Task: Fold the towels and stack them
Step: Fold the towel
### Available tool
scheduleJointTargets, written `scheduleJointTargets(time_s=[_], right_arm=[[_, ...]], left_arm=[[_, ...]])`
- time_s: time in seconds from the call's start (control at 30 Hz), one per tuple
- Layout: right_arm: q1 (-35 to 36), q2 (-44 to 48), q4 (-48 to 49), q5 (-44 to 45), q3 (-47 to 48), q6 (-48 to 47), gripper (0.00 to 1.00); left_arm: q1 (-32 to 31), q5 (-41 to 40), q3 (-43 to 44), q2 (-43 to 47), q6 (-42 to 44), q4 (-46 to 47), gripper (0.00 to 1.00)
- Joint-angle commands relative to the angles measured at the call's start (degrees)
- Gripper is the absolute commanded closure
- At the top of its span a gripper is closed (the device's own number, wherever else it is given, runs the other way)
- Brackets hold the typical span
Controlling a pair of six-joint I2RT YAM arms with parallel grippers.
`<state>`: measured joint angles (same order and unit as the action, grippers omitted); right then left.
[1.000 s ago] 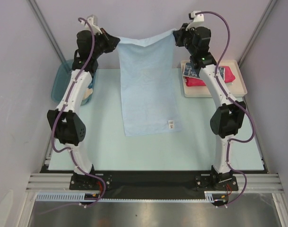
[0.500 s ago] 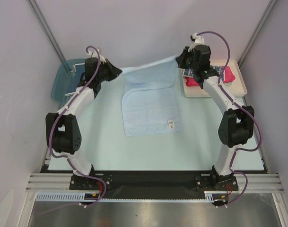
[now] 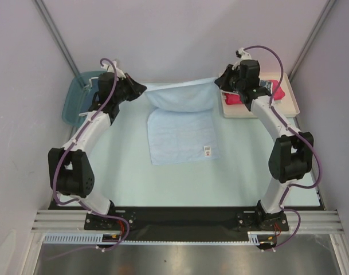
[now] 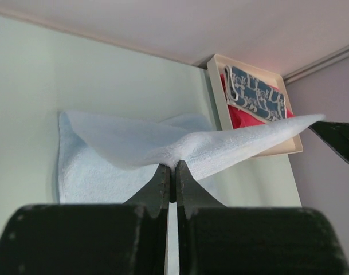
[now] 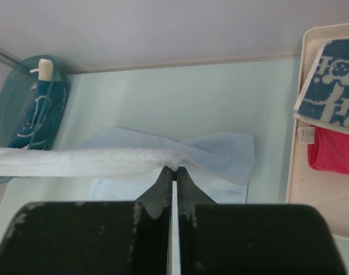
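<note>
Light-blue towel (image 3: 183,133) is sagging crosswise between left hand (image 3: 141,89) and right hand (image 3: 218,82), each clamping closed on a far corner, its free end lying nearward on the tabletop (image 3: 122,172).

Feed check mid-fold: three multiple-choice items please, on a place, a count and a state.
1. Where on the table is the cream tray? A far right; B far left; C near edge.
2. How many towels lie on it? A one; B two; C four.
3. The light-blue towel is: A flat, released; B pinched by both grippers, near part on the table; C stacked on the tray.

1 A: it sits at the far right corner.
2 B: navy patterned towel atop red towel.
3 B: left gripper and right gripper grip its far corners.
</note>
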<state>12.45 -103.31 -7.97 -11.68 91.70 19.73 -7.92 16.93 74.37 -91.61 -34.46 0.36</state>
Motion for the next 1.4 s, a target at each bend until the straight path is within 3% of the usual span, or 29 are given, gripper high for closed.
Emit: scheduleJointTargets(time_s=[0.0, 0.37, 0.47, 0.63, 0.93, 1.37], right_arm=[[-1.2, -0.5, 3.2, -0.6, 6.1, 0.9, 1.0], [-0.3, -24.2, 3.1, 1.5, 41.5, 0.6, 1.0], [-0.3, -27.7, 2.9, 1.1, 45.8, 1.0, 1.0], [-0.1, -28.2, 5.9, 1.7, 41.0, 0.7, 1.0], [-0.3, -25.6, 4.3, 1.6, 34.6, 0.3, 1.0], [-1.5, -13.2, -1.8, -2.7, 13.5, 6.9, 1.0]], left_arm=[[0.4, -2.1, 5.9, -2.1, 2.2, 4.2, 1.0], [2.4, -2.1, 30.3, -18.3, 7.7, 8.1, 1.0], [3.1, -1.9, 34.1, -21.8, 8.3, 8.1, 1.0], [4.1, -0.8, 35.1, -24.3, 8.4, 8.4, 1.0], [4.4, 1.8, 28.0, -22.6, 6.6, 9.3, 1.0], [3.4, 1.8, 3.3, -11.5, -1.7, 9.6, 1.0]])
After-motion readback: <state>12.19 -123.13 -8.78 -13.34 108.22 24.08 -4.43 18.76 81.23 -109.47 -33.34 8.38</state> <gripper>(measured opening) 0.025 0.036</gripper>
